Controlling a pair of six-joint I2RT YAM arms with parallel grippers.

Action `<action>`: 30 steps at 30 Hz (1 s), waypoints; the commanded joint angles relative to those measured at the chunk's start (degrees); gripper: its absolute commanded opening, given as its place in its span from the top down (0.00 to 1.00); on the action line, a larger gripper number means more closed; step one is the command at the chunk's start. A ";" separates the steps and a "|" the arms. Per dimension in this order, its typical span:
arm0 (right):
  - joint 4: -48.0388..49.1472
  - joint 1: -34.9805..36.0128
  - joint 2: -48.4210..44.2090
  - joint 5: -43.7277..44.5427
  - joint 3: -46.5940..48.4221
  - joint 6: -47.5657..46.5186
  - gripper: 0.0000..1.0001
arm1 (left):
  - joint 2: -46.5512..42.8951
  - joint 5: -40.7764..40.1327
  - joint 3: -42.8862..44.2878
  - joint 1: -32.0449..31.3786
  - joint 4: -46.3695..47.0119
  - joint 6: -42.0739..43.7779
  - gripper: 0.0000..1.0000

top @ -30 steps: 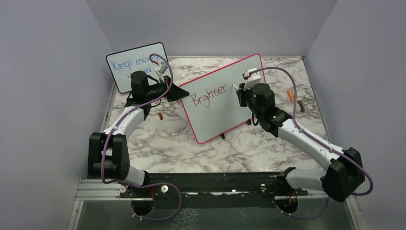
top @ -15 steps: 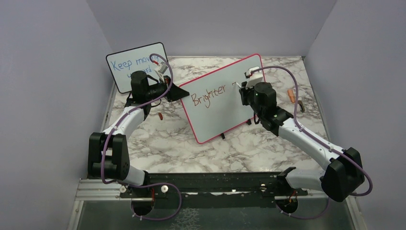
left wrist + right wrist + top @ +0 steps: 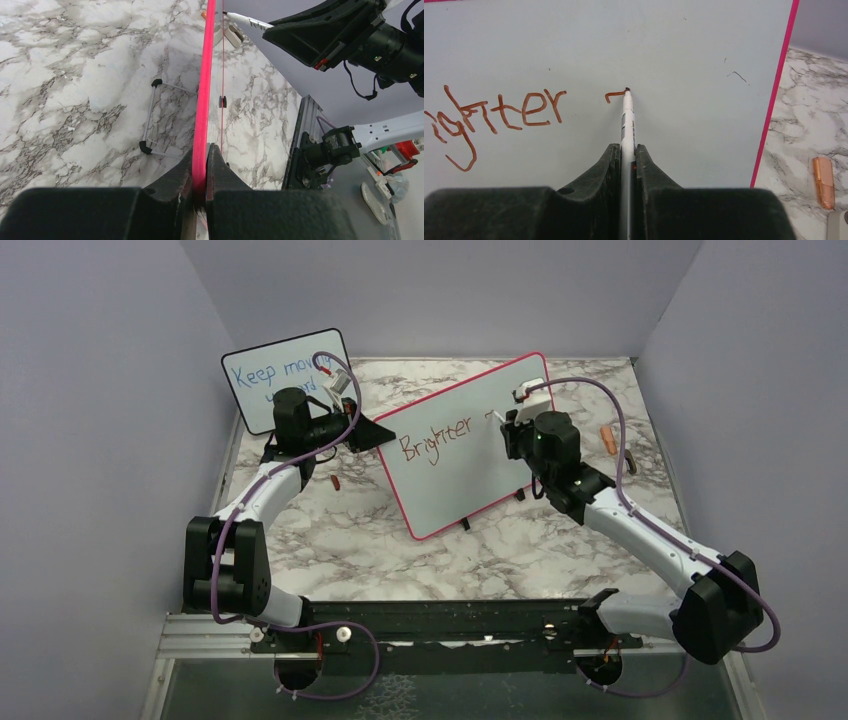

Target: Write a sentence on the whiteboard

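The whiteboard (image 3: 455, 485) stands mid-table (image 3: 330, 540), its left edge clamped by the left gripper (image 3: 200, 155). The right gripper (image 3: 628, 150) pinches a marker (image 3: 627, 115), tip touching just right of the sentence (image 3: 435, 440), "Brighter".

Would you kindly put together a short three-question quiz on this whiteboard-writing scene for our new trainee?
1. True or false: the left hand is clamped on the pink edge of the whiteboard.
2. What does the right hand hold? A) a marker B) an eraser C) a loose cap
3. Fill in: the one complete word of the sentence reads ____.

Key: 1 true; 2 A; 3 Brighter.
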 commanded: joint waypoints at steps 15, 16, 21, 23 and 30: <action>2.32 -0.36 0.29 -2.84 3.35 -0.31 0.99 | 2.39 -3.89 -0.95 -1.03 -5.88 5.57 1.00; 2.27 -0.37 0.54 -2.85 3.50 -0.33 0.99 | 2.43 -3.89 -0.96 -1.00 -5.86 5.57 1.00; 1.65 -0.36 1.59 -2.68 3.72 -0.16 0.99 | 2.39 -3.89 -0.96 -1.03 -5.88 5.56 1.00; 1.43 -0.35 1.47 -2.55 3.19 0.09 0.99 | 2.47 -3.89 -0.94 -0.96 -5.88 5.57 1.00; 0.03 -0.38 1.37 -1.45 2.41 0.41 0.99 | 2.54 -3.93 -0.94 -0.97 -5.88 5.57 1.00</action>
